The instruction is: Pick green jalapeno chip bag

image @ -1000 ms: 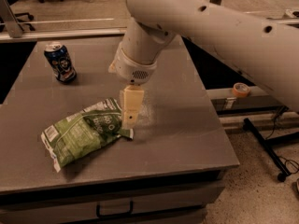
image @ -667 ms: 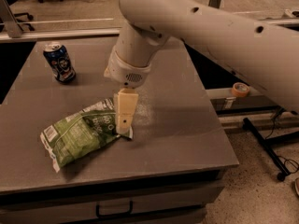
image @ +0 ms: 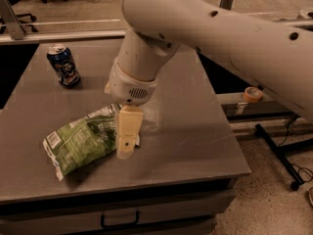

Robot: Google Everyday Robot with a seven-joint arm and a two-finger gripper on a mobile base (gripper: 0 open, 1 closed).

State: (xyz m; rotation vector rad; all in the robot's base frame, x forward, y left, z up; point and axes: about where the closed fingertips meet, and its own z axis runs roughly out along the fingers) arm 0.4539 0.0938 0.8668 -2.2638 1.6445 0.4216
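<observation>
The green jalapeno chip bag [image: 83,141] lies crumpled on the grey table [image: 195,131], left of centre near the front edge, with its white ends pointing front left and back right. My gripper [image: 125,150] hangs at a slant from the big white arm [image: 205,28] and sits low at the bag's right end, touching or just over its edge. The wrist hides part of the bag's back right end.
A dark blue soda can [image: 63,65] stands upright at the table's back left. A roll of orange tape [image: 252,94] lies on a low rail to the right. A drawer handle [image: 120,222] shows below the front edge. Office chairs stand at the far back.
The arm has shifted left and toward the front, so the gripper has moved from just right of the bag onto its right end. The bag and can have not moved.
</observation>
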